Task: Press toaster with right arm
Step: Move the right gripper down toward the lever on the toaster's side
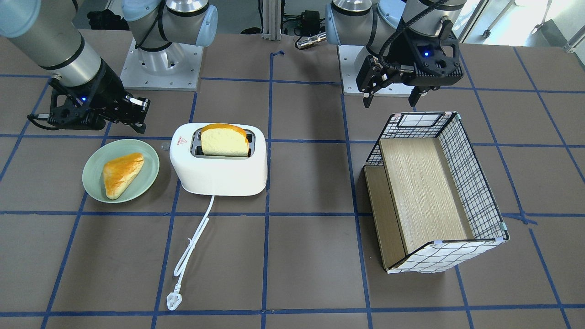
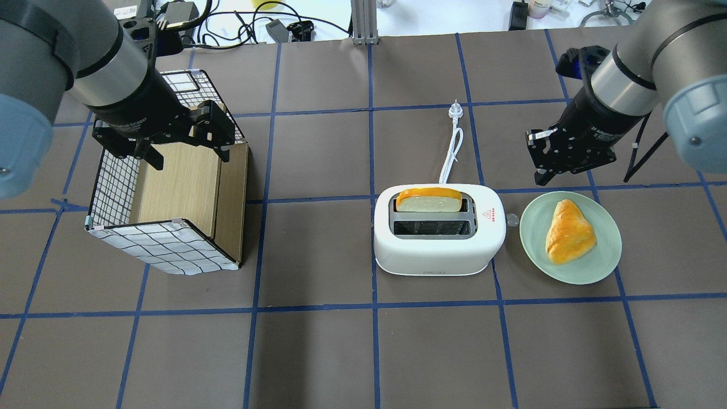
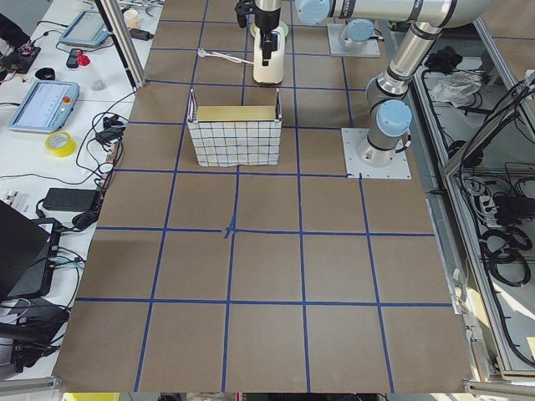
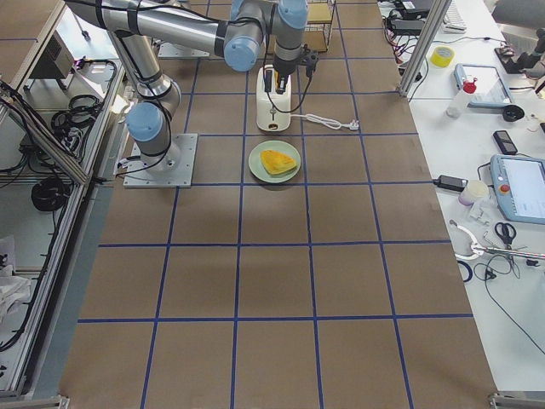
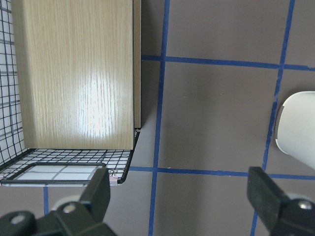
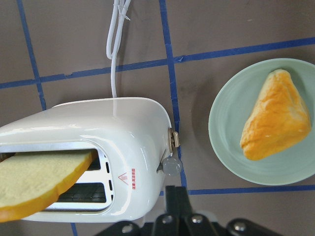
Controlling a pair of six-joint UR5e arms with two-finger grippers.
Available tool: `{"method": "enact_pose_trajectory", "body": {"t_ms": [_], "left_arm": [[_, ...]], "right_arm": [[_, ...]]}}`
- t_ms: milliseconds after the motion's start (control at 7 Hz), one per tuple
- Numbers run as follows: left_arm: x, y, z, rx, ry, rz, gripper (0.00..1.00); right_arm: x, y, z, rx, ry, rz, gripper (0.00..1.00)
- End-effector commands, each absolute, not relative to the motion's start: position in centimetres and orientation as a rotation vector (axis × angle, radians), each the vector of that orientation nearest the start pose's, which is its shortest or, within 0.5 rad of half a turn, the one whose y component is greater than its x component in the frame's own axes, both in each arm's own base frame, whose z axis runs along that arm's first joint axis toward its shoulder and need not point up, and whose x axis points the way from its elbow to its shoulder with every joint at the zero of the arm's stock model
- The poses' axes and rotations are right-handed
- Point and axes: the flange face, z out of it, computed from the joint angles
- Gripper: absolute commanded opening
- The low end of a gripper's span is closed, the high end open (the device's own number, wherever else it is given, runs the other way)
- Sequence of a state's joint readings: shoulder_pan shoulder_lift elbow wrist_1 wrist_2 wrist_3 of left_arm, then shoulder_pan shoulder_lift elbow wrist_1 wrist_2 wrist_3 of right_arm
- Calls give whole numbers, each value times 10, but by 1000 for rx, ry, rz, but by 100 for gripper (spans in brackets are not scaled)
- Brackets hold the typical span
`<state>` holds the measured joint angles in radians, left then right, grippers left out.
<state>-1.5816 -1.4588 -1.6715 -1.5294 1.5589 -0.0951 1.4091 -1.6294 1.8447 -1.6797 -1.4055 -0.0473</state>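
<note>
On the brown blue-taped worktop the toaster stands just beside the plate; align the right gripper, fingers closed together and empty, directly above the grey lever knob, then press straight down

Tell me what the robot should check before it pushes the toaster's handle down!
1. Grey lever knob on the white rounded plastic toaster is free to reach: ok, nothing covers it.
2. Right fingers are shut for pushing: ok.
3. Right fingers are exactly over the knob: cannot tell; they are close but not touching.
4. Yellow-crusted bread slice is in a slot: ok, it sticks up.
5. Round green plate is clear of the knob: ok, near but apart.
6. White plug is plugged in: not ok, it lies loose on the table.
</note>
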Motion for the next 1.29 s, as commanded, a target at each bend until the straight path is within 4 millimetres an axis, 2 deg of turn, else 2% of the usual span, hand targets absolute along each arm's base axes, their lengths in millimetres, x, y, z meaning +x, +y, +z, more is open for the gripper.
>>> {"method": "enact_pose_trajectory", "body": {"t_ms": [0, 286, 714, 1143], "left_arm": [[-139, -448, 496, -133, 3153, -84, 100], [-139, -448, 496, -133, 3151, -84, 100], [-139, -448, 495, -133, 3151, -81, 100], [-139, -448, 495, -133, 3153, -81, 100]], "right_arm": [[78, -452, 355, 188, 2953, 164, 0], [78, -447, 343, 191, 2948, 202, 0], [63, -446, 321, 266, 2855, 246, 0], [63, -445, 314, 269, 2849, 270, 0]]}}
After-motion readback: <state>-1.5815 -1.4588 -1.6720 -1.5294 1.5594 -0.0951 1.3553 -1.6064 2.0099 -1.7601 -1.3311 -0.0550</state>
